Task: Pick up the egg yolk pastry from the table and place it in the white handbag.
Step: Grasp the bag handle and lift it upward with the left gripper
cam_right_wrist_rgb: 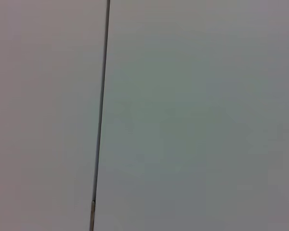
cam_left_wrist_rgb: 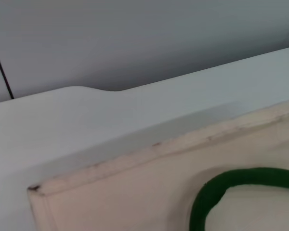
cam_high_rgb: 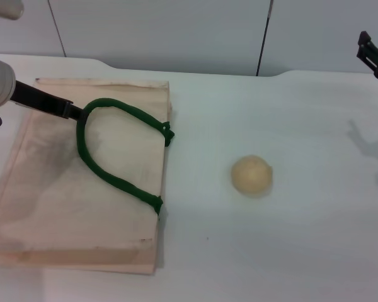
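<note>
The egg yolk pastry [cam_high_rgb: 252,175] is sitting on the bare white table [cam_high_rgb: 290,245], right of centre and well apart from everything else. To its left the white handbag [cam_high_rgb: 63,207] is lying flat, its right edge near the pastry but not touching it. The bag's green handle [cam_high_rgb: 107,170] is looping across the upper cloth, its two ends fixed at the right edge.

The left gripper [cam_high_rgb: 75,114] is reaching in from the far left over the bag, its dark fingers [cam_high_rgb: 47,100] spread open above the far-left bend of the handle, not pinching it. In the left wrist view, the far edge of the bag [cam_left_wrist_rgb: 149,149] and a curve of the handle [cam_left_wrist_rgb: 216,187] are showing.

The right gripper [cam_high_rgb: 373,56] is hanging at the far right edge, above the table and well away from the pastry; whether it is spread or pressed together I cannot tell.
</note>
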